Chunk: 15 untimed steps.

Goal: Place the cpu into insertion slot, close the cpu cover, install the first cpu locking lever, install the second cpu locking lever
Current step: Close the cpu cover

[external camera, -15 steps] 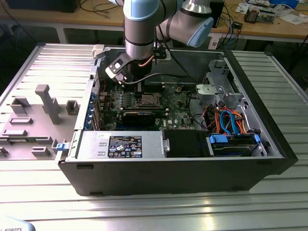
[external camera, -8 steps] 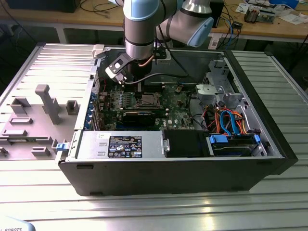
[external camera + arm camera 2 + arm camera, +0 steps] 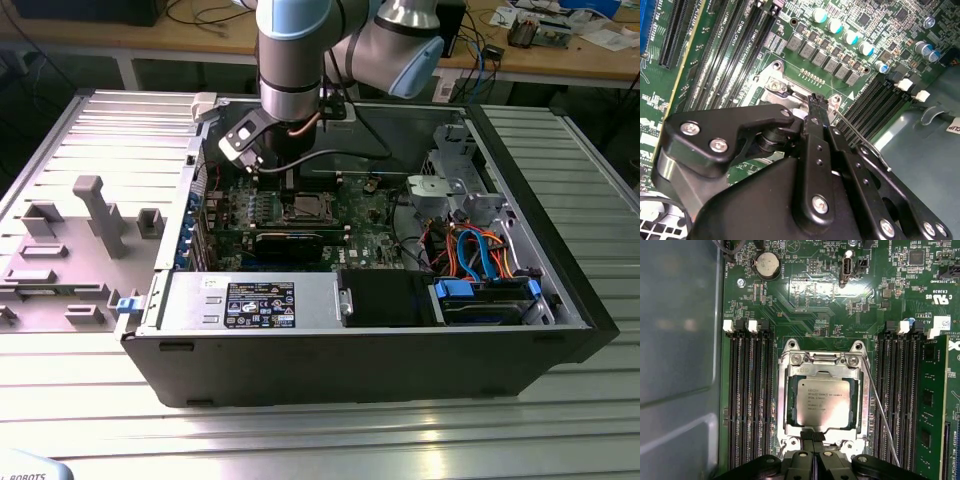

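Two banks of black memory slots [image 3: 747,405] flank the insertion slot [image 3: 852,407] in the first wrist view, running parallel to its longer sides. The cpu [image 3: 822,402] lies flat in it, metal top upward, its print lines crossing the slots' direction. The cpu cover [image 3: 783,400] lies down around the chip. One thin wire lever [image 3: 880,410] slants away from the frame, over the neighbouring memory bank. The gripper [image 3: 814,436] has its jaws pressed together and empty, tips at the cover's edge opposite the two-screw end.
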Available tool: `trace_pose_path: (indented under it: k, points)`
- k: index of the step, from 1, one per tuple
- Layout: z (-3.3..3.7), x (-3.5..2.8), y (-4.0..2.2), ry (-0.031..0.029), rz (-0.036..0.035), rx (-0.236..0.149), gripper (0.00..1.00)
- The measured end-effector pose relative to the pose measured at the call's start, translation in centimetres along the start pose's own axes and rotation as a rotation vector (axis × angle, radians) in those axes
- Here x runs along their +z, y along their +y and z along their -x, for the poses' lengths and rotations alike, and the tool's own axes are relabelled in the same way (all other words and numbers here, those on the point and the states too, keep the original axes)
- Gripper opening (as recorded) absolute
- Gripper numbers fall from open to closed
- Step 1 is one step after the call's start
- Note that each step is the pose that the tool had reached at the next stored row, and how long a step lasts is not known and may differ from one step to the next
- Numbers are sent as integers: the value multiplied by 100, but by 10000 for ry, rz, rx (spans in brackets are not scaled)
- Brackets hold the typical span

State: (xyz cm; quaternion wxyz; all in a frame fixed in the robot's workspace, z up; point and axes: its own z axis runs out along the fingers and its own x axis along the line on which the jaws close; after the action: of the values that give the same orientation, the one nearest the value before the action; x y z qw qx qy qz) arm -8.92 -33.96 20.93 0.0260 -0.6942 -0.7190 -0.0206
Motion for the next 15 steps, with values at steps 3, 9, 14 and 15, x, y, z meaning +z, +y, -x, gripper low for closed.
trace_pose_path:
  k: [3,9,14,15]
  points:
    - [1,-2,16,-32,-4,0,11]
    - [10,-4,269,-97,-5,1,11]
    - [13,-5,354,-164,-7,3,11]
    - [13,-5,355,-166,-8,3,11]
